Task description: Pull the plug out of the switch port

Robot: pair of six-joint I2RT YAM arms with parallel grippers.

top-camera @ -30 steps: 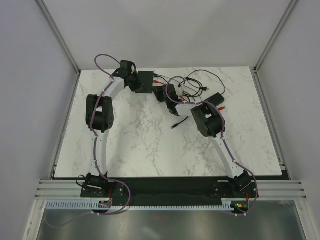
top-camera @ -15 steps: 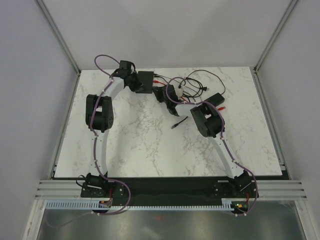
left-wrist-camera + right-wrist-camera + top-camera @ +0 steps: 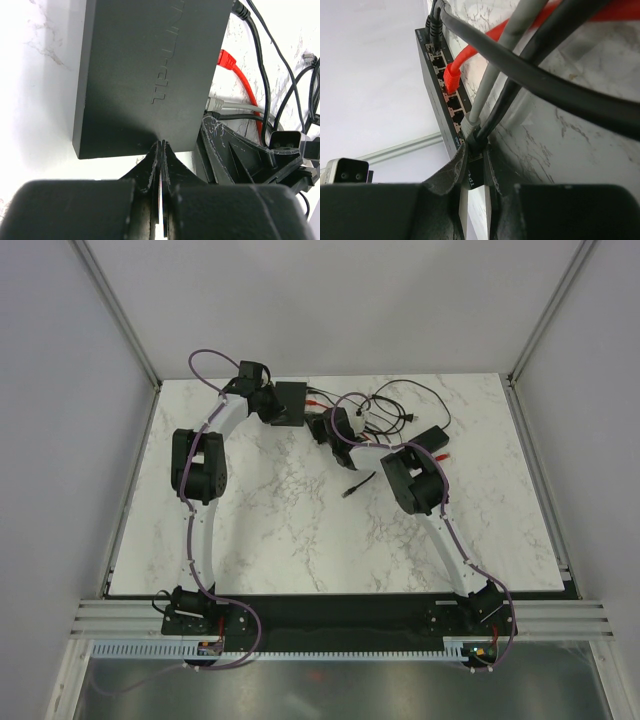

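Plug [image 3: 477, 143], black, seated in switch [image 3: 292, 400] at 12 o'clock on bench [image 3: 280, 520]; right hand [image 3: 474, 159], nearer, narrow astride it from 4 o'clock, hold unconfirmed; left hand [image 3: 161, 150] closed tight against switch's 6 o'clock edge.

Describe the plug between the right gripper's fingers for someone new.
On the marble table's far side lies the flat black switch. Its port row holds a red plug, a grey plug, then the black plug, directly beside the grey, away from red.
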